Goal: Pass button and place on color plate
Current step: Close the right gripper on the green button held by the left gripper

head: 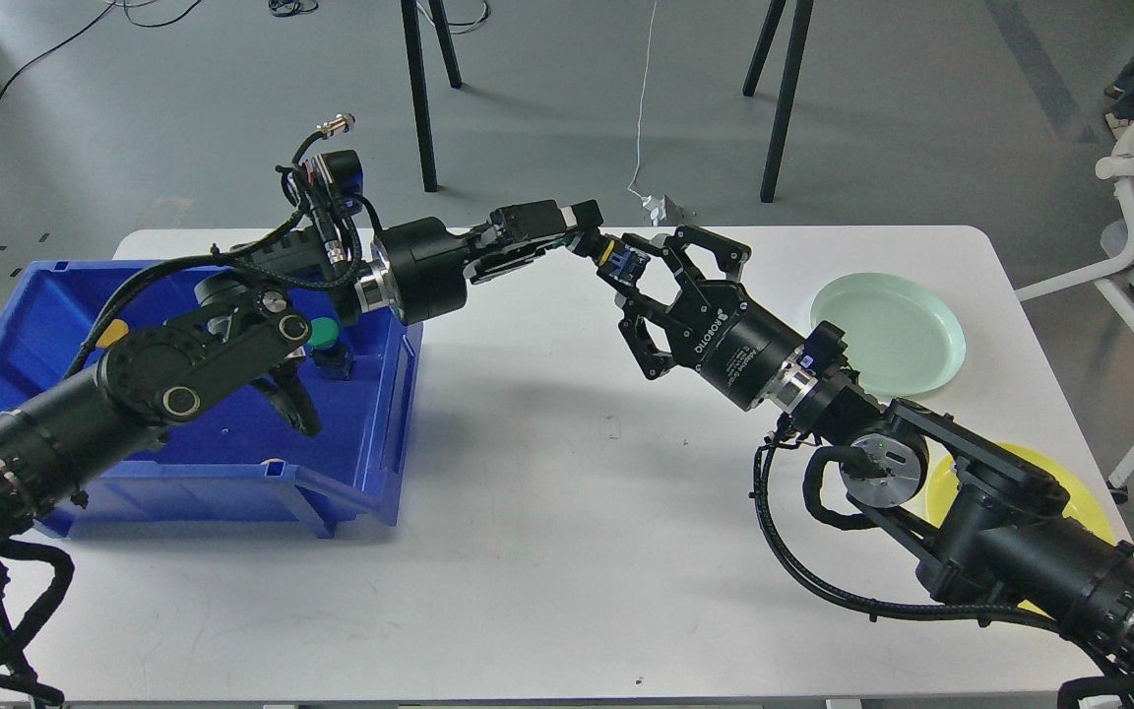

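Note:
A small button (pixel 619 258) with a yellow cap and a blue body hangs in the air above the back middle of the white table (pixel 547 512). My left gripper (pixel 582 234) reaches in from the left and is shut on it. My right gripper (pixel 634 258) comes from the right, and its two fingertips close on the same button from both sides. A pale green plate (pixel 897 330) lies at the back right. A yellow plate (pixel 1069 487) lies at the front right, mostly hidden behind my right arm.
A blue bin (pixel 360 473) stands on the left of the table, with a green-capped button (pixel 325 337) and a yellow one (pixel 110 333) inside, partly hidden by my left arm. Chair and stand legs stand beyond the far edge.

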Robot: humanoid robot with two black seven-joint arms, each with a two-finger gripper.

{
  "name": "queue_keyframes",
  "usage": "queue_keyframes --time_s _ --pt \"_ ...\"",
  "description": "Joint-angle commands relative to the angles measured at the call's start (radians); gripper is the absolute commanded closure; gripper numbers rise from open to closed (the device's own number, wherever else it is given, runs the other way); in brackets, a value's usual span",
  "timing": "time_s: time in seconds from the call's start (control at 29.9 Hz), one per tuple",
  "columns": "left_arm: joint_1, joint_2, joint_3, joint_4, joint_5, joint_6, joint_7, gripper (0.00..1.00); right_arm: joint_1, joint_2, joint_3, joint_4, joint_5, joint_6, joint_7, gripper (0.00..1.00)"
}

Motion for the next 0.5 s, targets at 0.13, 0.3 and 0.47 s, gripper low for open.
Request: queue_keyframes --time_s 0.13,0.3,0.47 --pt "0.002 0.001 -0.001 0.000 -0.001 0.007 0.000 0.59 0.000 -0.001 0.005 0.000 0.000 0.000 0.000 1.00" --pt "0.006 -0.001 -0.001 0.001 0.001 0.007 0.000 0.55 0.000 -0.002 0.006 0.000 0.000 0.000 0.000 1.00" --pt "0.008 -0.001 -0.005 0.001 -0.001 0.015 0.000 0.49 0.000 -0.002 0.006 0.000 0.000 0.000 -0.001 1.00"
